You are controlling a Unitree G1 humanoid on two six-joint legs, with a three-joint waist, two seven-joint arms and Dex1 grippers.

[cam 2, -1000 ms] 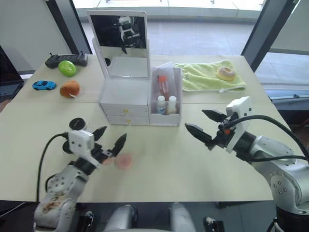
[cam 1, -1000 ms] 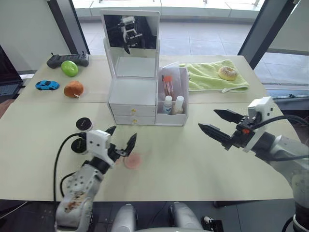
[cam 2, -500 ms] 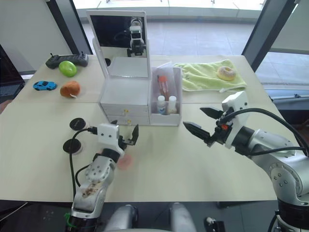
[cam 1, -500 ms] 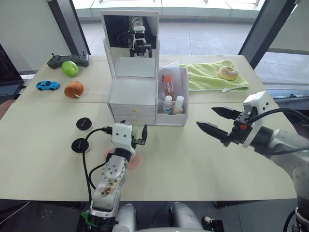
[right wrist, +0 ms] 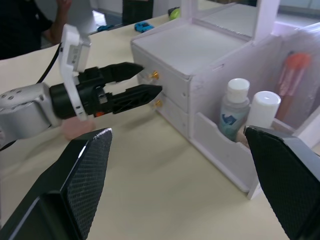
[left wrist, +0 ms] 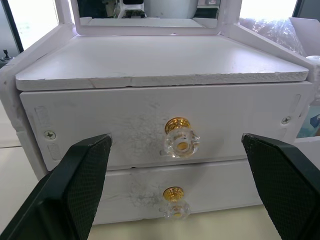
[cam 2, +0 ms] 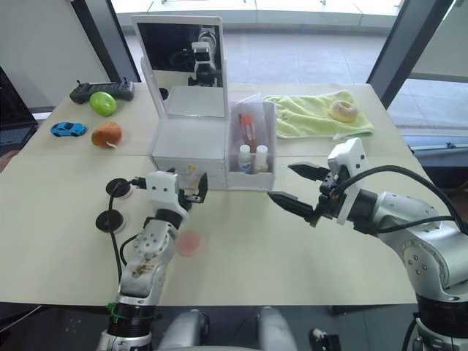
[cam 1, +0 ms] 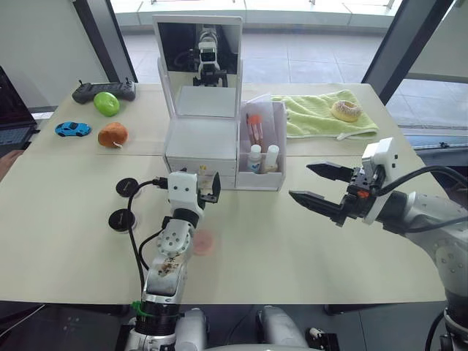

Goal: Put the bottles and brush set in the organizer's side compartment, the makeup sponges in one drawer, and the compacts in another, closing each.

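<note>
Your left fingers (left wrist: 175, 200) are wide open and hold nothing, right in front of the top knob (left wrist: 180, 139) of the organizer (cam 1: 201, 142). Go straight in, pinch that knob, and pull level. The sponge (cam 1: 202, 242) lies on the surface (cam 1: 292, 256) just right of your left arm. Your right fingers (cam 1: 313, 183) are open and empty too.

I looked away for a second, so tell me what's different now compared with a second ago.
The left hand swung from over the pink sponge up to the organizer, open, facing the top drawer knob. The right hand drifted slightly toward the organizer, open and empty. Nothing was grasped or released. Both drawers stayed shut; the bottles, brush set and compacts stayed put.
</note>
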